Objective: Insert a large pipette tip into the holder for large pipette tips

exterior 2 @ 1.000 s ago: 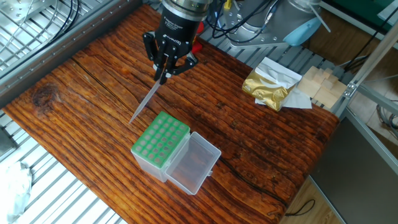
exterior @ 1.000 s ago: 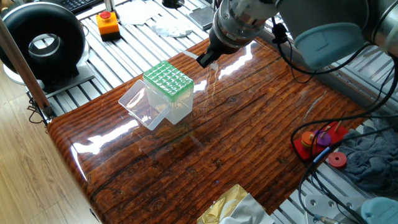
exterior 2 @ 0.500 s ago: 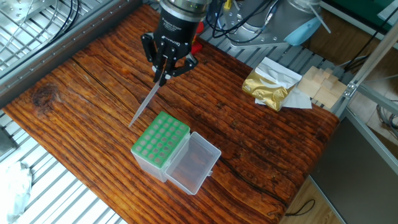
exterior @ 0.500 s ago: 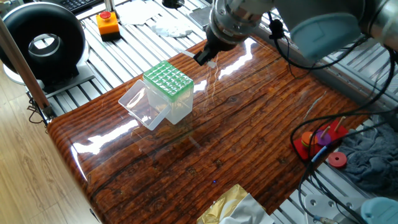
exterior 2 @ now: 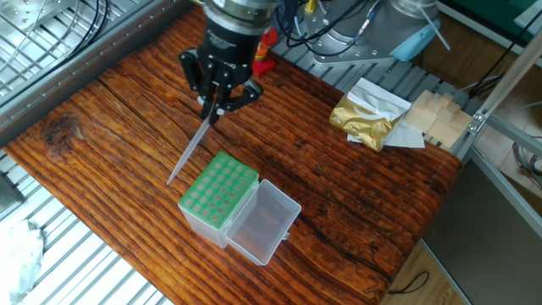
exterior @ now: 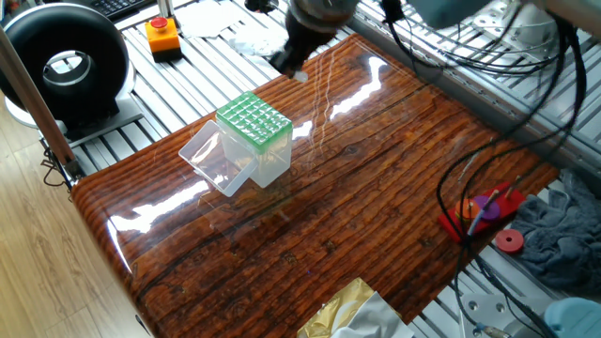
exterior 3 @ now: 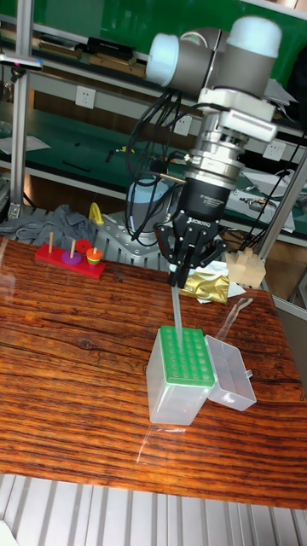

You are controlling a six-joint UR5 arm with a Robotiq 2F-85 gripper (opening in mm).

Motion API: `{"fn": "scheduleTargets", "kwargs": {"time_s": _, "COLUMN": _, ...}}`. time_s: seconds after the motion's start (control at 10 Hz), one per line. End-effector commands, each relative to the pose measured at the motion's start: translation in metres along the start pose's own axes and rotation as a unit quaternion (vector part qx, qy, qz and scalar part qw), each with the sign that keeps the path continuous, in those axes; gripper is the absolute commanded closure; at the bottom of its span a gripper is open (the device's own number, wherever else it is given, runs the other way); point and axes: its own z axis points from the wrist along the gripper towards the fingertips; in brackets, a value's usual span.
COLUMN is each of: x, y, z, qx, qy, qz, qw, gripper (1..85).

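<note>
A glossy wood-grain table (exterior: pixel 357 207) sits on a slatted metal bench (exterior: pixel 197 80) — light wooden floor (exterior: pixel 38 272) at lower left, green wall (exterior 3: pixel 111 21) behind.

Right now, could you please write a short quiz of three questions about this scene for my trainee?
1. True or false: the tool is shut on the pipette tip.
2. Multiple choice: the lid of the green-topped box is (A) closed, (B) open and hanging beside the box, (C) missing.
3. Short answer: in the tall fixed view, which end of the tip points down toward the box?

Key
1. True. The fingers clamp the wide upper end.
2. B.
3. The narrow pointed end; it is off to the side of the green grid, and it has not entered a hole.
</note>
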Motion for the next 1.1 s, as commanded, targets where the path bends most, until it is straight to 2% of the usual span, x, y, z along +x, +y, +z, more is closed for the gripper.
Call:
{"fn": "scheduleTargets", "kwargs": {"time_s": 0.0, "x": -0.025, "y": 0.004, "z": 0.001, "qx": -0.009, "qy": 0.012, "qz": -0.004, "qw": 0.9999, "gripper": 84.7}}
{"fn": "scheduleTargets", "kwargs": {"time_s": 0.2, "x": -0.031, "y": 0.009, "z": 0.0, "qx": -0.01, "qy": 0.01, "qz": -0.003, "qw": 0.9999, "gripper": 84.7}}
{"fn": "scheduleTargets", "kwargs": {"time_s": 0.4, "x": -0.033, "y": 0.005, "z": -0.019, "qx": -0.002, "qy": 0.018, "qz": -0.008, "qw": 0.9998, "gripper": 84.7}}
{"fn": "scheduleTargets", "kwargs": {"time_s": 0.6, "x": -0.031, "y": -0.002, "z": -0.033, "qx": -0.002, "qy": 0.024, "qz": -0.013, "qw": 0.9996, "gripper": 84.7}}
{"fn": "scheduleTargets", "kwargs": {"time_s": 0.8, "x": -0.029, "y": -0.009, "z": -0.035, "qx": -0.001, "qy": 0.028, "qz": -0.024, "qw": 0.9993, "gripper": 84.7}}
{"fn": "scheduleTargets", "kwargs": {"time_s": 1.0, "x": -0.029, "y": -0.013, "z": -0.03, "qx": 0.018, "qy": 0.036, "qz": -0.06, "qw": 0.9974, "gripper": 84.7}}
